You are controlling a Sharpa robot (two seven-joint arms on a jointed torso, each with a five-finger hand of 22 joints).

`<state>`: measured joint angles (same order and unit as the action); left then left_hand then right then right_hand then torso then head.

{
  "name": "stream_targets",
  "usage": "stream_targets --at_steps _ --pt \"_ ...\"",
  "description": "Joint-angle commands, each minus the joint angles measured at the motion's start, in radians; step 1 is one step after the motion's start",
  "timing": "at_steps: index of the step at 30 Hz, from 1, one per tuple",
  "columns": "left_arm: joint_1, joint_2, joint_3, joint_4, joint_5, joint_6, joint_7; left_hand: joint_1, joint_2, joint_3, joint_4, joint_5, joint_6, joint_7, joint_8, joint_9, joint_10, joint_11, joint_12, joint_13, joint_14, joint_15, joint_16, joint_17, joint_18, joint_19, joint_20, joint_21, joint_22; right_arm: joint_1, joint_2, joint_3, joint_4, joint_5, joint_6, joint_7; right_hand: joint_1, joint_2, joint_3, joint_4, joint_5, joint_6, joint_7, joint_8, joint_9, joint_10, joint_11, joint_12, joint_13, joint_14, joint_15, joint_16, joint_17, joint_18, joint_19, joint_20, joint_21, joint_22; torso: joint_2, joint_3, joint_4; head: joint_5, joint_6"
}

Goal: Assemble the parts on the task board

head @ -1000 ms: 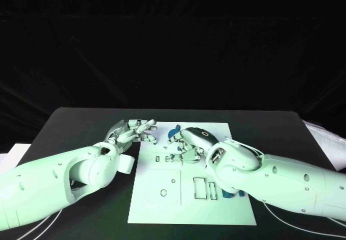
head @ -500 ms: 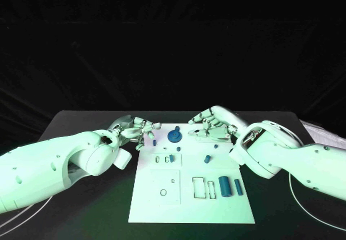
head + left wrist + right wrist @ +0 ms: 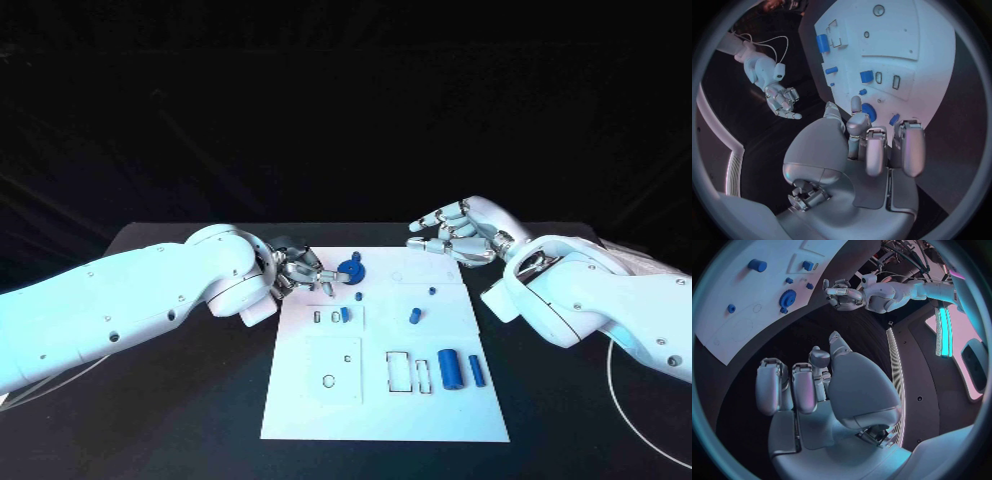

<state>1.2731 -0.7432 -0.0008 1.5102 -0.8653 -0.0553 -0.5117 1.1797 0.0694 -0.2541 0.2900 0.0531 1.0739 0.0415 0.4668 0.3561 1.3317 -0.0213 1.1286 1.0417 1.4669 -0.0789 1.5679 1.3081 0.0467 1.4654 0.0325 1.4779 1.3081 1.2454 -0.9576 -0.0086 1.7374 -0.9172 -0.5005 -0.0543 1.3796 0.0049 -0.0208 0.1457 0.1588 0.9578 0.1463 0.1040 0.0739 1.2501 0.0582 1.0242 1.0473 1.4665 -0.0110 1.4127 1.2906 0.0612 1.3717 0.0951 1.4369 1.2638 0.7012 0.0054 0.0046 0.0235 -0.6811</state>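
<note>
The white task board (image 3: 378,400) lies in the middle of the black table. A blue gear (image 3: 351,270) stands near its far edge, with several small blue parts (image 3: 415,316) in front of it and two blue cylinders (image 3: 450,370) nearer me. My left hand (image 3: 303,270) hovers at the board's far left corner, just left of the gear (image 3: 869,111), fingers loosely bent and holding nothing. My right hand (image 3: 459,232) hangs beyond the far right corner, off the board, also holding nothing. From the right wrist I see the board (image 3: 748,315), the gear (image 3: 787,297) and the left hand (image 3: 842,292).
Outlined slots (image 3: 398,372) and a small oval hole (image 3: 327,381) mark the board's near half. Bare black table (image 3: 173,400) lies on both sides of the board. A pale object (image 3: 635,255) sits at the table's far right edge.
My right hand has lifted off the board's middle and drawn back to the far right, uncovering the blue parts. My left hand has edged right toward the gear.
</note>
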Motion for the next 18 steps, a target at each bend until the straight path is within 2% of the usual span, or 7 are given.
stream_targets --at_steps 1,9,13,18 --pt "0.009 0.034 -0.003 -0.032 -0.14 0.134 -0.115 -0.02 0.002 -0.02 0.0 -0.005 -0.014 0.0 0.023 0.027 0.007 -0.007 0.013 0.013 0.104 -0.007 0.003 0.263 -0.014 0.04 -0.008 0.008 0.121 0.001 0.001 0.0 -0.006 0.039 0.0 0.001 -0.004 0.003 -0.004 0.002 0.005 0.005 0.002 0.004 -0.002 0.001 0.002 -0.003 -0.002 0.05 -0.004 -0.006 -0.002 0.008 0.0 0.001 -0.002 -0.002 -0.005 0.004 0.0 -0.001 -0.005" --pt "0.016 0.12 -0.012 -0.106 -0.176 0.234 -0.142 -0.053 0.015 -0.06 0.001 -0.007 -0.038 -0.006 0.067 0.08 0.008 -0.012 0.025 0.028 0.104 -0.012 0.003 0.263 -0.018 0.046 -0.014 0.019 0.139 0.003 0.005 0.0 -0.014 0.041 0.01 -0.008 -0.006 0.002 -0.006 0.003 0.008 0.006 0.002 0.004 -0.002 -0.001 0.002 -0.006 -0.005 0.049 -0.004 -0.009 -0.007 0.009 -0.003 0.0 -0.004 -0.007 -0.004 0.0026 -0.0004 -0.003 -0.008" --pt "0.016 0.148 -0.016 -0.132 -0.183 0.265 -0.148 -0.052 0.023 -0.073 0.0 -0.007 -0.051 -0.008 0.086 0.105 0.008 -0.014 0.028 0.032 0.104 -0.014 0.003 0.263 -0.018 0.047 -0.015 0.02 0.143 0.003 0.007 0.0 -0.016 0.041 0.014 -0.011 -0.007 0.002 -0.007 0.003 0.011 0.005 0.002 0.005 -0.002 -0.004 0.002 -0.01 -0.009 0.049 -0.004 -0.01 -0.009 0.009 -0.004 0.0 -0.005 -0.009 -0.003 0.0026 -0.0009 -0.002 -0.01" --pt "0.016 0.17 -0.019 -0.155 -0.187 0.293 -0.153 -0.049 0.026 -0.077 -0.001 -0.007 -0.056 -0.008 0.093 0.115 0.007 -0.014 0.027 0.031 0.104 -0.014 0.003 0.263 -0.018 0.046 -0.016 0.02 0.143 0.003 0.008 0.0 -0.017 0.041 0.018 -0.013 -0.007 0.002 -0.009 0.004 0.016 0.005 0.002 0.005 -0.002 -0.006 0.001 -0.013 -0.012 0.048 -0.004 -0.013 -0.014 0.01 -0.007 0.0 -0.007 -0.013 -0.003 0.0018 -0.0001 -0.003 -0.014"
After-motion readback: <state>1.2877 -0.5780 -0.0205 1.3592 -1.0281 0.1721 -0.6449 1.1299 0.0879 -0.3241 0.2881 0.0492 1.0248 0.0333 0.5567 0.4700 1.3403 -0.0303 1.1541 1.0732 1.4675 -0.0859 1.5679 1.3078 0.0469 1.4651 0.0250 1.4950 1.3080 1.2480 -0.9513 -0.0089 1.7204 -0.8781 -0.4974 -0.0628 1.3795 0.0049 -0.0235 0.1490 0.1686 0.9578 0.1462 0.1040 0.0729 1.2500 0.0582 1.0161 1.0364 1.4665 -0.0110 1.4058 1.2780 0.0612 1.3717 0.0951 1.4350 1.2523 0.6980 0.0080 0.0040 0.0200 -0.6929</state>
